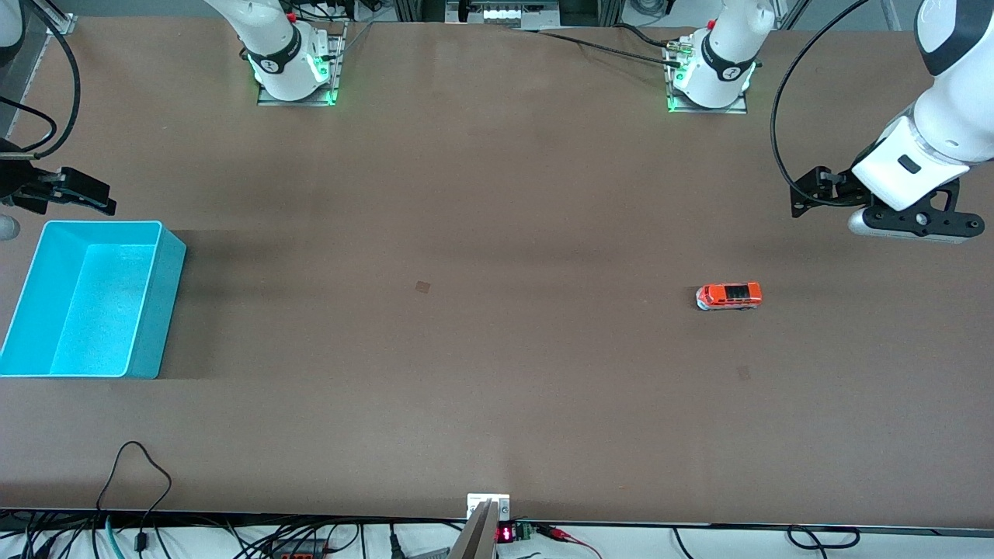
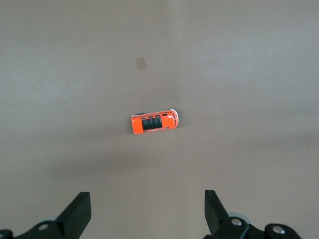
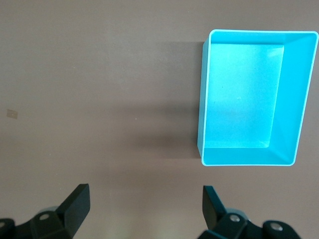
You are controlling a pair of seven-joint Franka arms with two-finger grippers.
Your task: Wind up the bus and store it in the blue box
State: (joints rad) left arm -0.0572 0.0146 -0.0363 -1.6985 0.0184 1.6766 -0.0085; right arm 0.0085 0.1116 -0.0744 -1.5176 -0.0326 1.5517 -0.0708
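Observation:
The small orange-red bus (image 1: 728,296) stands on its wheels on the brown table toward the left arm's end; it also shows in the left wrist view (image 2: 154,122). The blue box (image 1: 159,310) stands empty at the right arm's end, and its inside shows in the right wrist view (image 3: 244,104). My left gripper (image 1: 804,194) is open and empty, up over bare table apart from the bus (image 2: 147,204). My right gripper (image 1: 97,198) is open and empty, up over the table beside the box's rim (image 3: 144,196).
Two small patches mark the tabletop, one near the middle (image 1: 422,286) and one nearer the front camera than the bus (image 1: 744,373). Cables (image 1: 140,481) hang at the table's front edge. The arm bases (image 1: 291,70) stand along the back edge.

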